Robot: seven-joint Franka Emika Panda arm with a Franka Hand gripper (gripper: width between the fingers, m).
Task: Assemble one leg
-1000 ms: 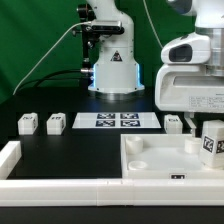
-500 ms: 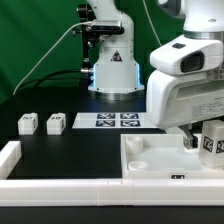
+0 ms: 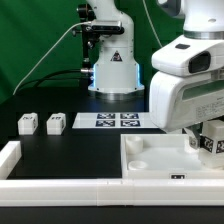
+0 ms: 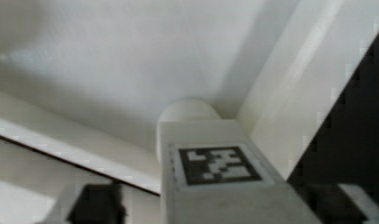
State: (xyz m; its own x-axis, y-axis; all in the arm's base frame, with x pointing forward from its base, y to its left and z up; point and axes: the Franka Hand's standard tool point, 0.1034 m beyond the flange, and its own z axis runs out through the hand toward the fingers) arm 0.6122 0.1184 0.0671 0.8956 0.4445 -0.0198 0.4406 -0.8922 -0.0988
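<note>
My gripper (image 3: 203, 140) is closing on a leg (image 3: 213, 144), a small white post with a black-and-white tag. It stands upright at the exterior view's right edge, at the near right corner of the large white tray-like piece (image 3: 160, 165). In the wrist view the leg (image 4: 204, 135) runs between my two dark fingers (image 4: 97, 205), its far end close to the tray's white corner. I cannot tell whether it touches. Two more legs (image 3: 28, 123) (image 3: 56, 123) stand on the black table at the exterior view's left.
The marker board (image 3: 118, 121) lies flat behind the tray, in front of the arm's base (image 3: 112, 75). A white L-shaped border (image 3: 10, 160) runs along the front and the exterior view's left of the table.
The arm's white wrist housing has swung toward the exterior view's left and lower, now covering a leg that stood beside the marker board. The leg between my fingers has barely moved.
</note>
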